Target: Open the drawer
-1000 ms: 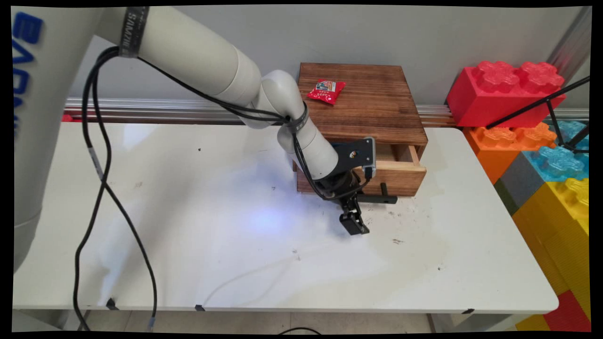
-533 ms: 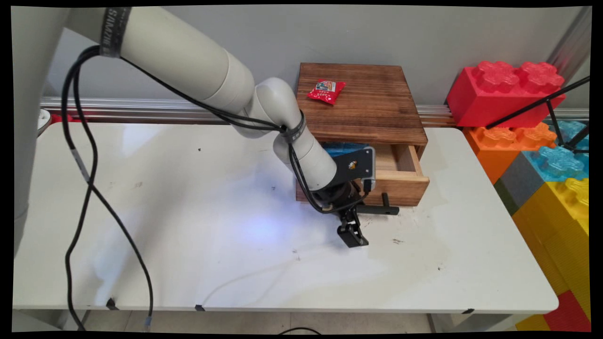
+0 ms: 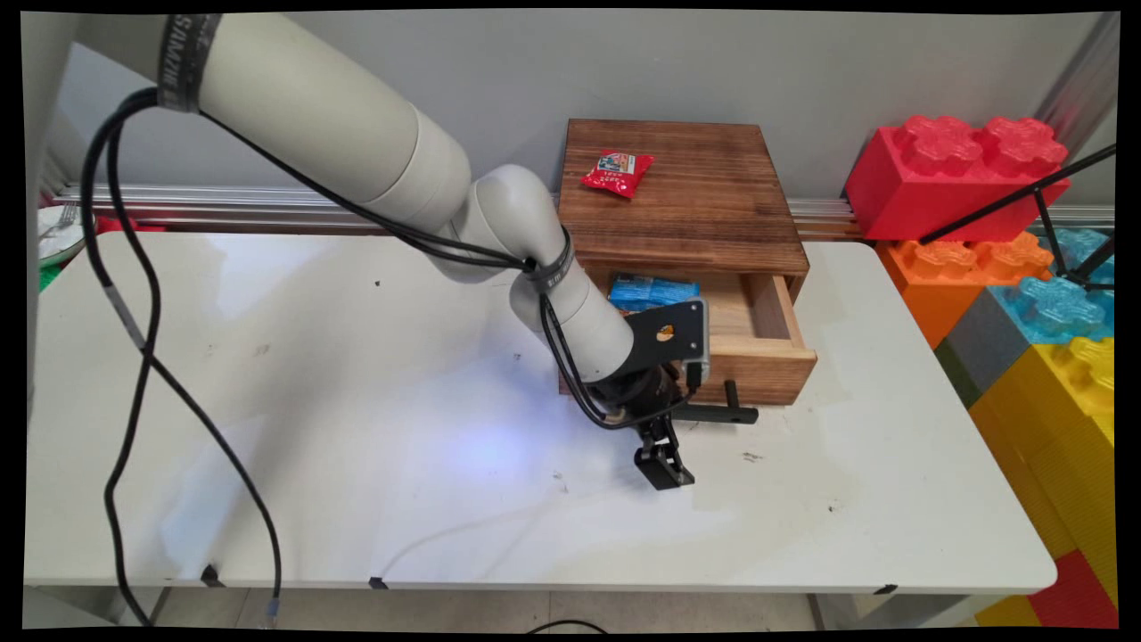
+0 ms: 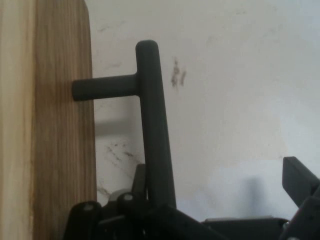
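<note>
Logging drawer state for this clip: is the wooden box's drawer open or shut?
Partly open: the light wooden drawer juts from the dark wooden box, exposing a blue packet inside.

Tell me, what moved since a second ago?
The drawer slid further out of the wooden box toward the table's near side, drawn by the gripper at its black handle, uncovering a blue packet inside. The red packet on top stayed put.

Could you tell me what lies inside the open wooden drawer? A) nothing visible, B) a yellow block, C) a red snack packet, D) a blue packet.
D: a blue packet shows inside the pulled-out drawer; the red packet lies on the box's top.
</note>
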Controlling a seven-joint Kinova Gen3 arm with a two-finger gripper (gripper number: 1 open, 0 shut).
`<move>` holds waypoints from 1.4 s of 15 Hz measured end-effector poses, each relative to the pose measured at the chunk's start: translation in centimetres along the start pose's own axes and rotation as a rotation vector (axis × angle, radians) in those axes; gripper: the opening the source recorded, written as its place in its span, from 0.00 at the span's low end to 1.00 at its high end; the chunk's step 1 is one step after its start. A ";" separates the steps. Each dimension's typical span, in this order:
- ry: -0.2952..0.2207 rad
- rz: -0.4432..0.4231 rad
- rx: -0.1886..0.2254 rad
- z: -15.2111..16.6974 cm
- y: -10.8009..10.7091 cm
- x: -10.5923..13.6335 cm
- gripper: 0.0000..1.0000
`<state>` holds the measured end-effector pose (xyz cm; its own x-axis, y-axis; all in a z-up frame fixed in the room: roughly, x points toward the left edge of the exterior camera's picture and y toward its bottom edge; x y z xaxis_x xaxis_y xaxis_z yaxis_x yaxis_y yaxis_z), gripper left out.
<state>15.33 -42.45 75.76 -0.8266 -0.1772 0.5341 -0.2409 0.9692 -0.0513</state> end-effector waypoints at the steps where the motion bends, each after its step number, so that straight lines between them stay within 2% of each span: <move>1: -0.002 -0.004 0.003 0.0 0.3 0.0 1.00; 21: -0.004 -0.085 0.040 0.4 5.3 1.5 1.00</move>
<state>12.66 -37.68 75.93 -0.8042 -0.2593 0.5348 -0.3306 0.9429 -0.0400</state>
